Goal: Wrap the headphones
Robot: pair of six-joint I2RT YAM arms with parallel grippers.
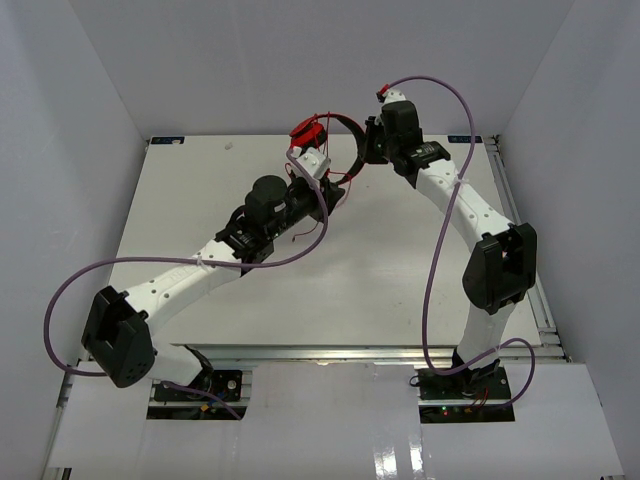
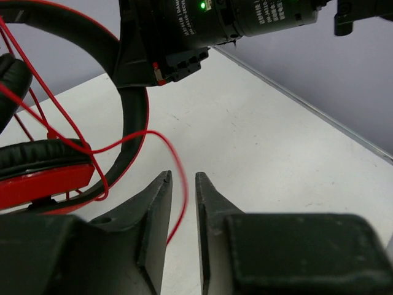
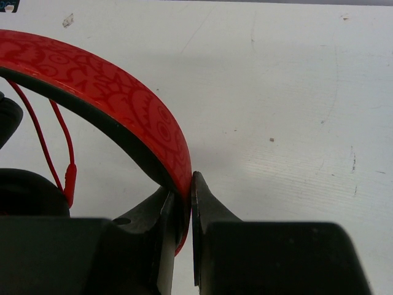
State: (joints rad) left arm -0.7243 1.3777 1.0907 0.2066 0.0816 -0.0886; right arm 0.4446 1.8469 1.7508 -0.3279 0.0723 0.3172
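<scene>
The right gripper (image 3: 182, 184) is clenched on the headphones (image 1: 308, 131), its two fingertips pinching the patterned red headband (image 3: 123, 104) from either side, and it holds them over the far part of the table (image 1: 400, 270). The left gripper (image 2: 183, 178) sits just beside the lower ear cup (image 2: 43, 181) with its jaws parted by a narrow gap and gripping nothing. The thin red cord (image 2: 178, 160) loops down across that gap, but I cannot tell whether it touches either finger.
</scene>
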